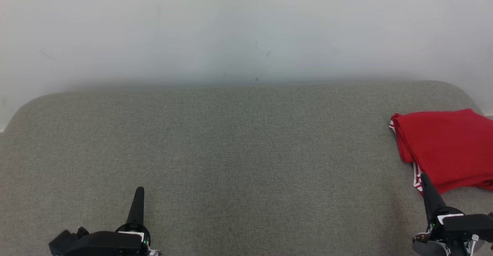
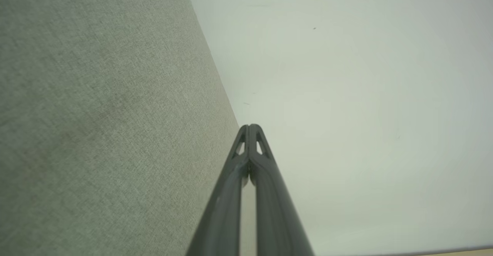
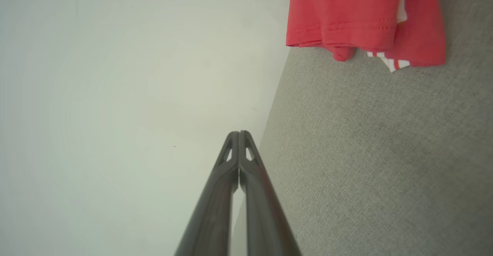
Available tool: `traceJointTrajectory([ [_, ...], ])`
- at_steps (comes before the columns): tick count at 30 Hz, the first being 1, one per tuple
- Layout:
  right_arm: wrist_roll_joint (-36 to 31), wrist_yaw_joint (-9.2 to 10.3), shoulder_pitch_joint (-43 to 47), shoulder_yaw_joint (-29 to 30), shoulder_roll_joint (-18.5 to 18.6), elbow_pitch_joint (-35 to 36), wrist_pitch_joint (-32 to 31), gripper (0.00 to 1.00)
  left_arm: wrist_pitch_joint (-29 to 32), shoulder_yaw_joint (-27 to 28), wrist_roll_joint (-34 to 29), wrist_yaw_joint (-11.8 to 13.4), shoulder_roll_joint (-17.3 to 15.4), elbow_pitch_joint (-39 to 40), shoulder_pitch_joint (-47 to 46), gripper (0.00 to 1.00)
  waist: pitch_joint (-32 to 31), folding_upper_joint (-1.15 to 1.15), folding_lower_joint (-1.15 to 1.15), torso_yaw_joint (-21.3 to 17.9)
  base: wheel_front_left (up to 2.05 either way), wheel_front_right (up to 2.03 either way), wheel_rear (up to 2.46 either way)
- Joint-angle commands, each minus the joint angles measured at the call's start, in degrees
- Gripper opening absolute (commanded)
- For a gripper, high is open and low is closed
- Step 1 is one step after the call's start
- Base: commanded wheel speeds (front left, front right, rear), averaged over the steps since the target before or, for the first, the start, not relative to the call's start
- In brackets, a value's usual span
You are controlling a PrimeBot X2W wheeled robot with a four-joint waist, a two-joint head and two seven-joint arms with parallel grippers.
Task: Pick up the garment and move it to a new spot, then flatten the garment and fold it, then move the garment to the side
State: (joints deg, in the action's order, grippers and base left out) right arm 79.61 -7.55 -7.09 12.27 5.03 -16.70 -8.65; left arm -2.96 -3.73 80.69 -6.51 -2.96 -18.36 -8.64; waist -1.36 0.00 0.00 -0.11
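Grey woven surface (image 1: 231, 152) below a pale wall (image 1: 246, 24), seen from the head camera. At the far right of it, a folded red garment (image 1: 446, 148); lies flat on the cloth, cut off by the picture's right edge. Sits just beyond the right gripper (image 1: 424, 178), with the dark tip overlapping its near left corner; contact impossible to judge. Well apart from the left gripper (image 1: 139, 191) at the lower left. Plain red, with white-and-red striped trim at the left corner and near edge. Runs roughly left to right as far as visible, thick folded edge towards the middle of the surface.

From the left wrist: fingers pressed together at the tips, holding nothing; grey cloth to one side, wall to the other.

From the right wrist: fingers likewise closed and empty. Garment at the upper right, clear of the tips, stitched hem facing the gripper, striped trim peeking out beneath.
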Motion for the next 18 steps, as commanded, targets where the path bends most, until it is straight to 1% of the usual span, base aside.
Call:
traceJointTrajectory([
  [1, 1.06, 0.09, -0.76, 0.44, -0.14, -0.02, -0.49, 0.00, 0.17, 0.24, 0.96, -0.18, 0.08, -0.09, -1.27, 0.00, 0.07, 0.00, 0.00, 0.01, 0.00, 0.00, 0.00],
  [18, 7.67, 0.11, -2.82, 2.52, -0.85, -1.52, -3.12, 0.00, 1.48, 0.60, 8.49, -0.76, 0.11, -1.45, -3.58, 0.00, 1.15, 0.00, 0.00, 0.06, 0.00, 0.00, 0.00],
])
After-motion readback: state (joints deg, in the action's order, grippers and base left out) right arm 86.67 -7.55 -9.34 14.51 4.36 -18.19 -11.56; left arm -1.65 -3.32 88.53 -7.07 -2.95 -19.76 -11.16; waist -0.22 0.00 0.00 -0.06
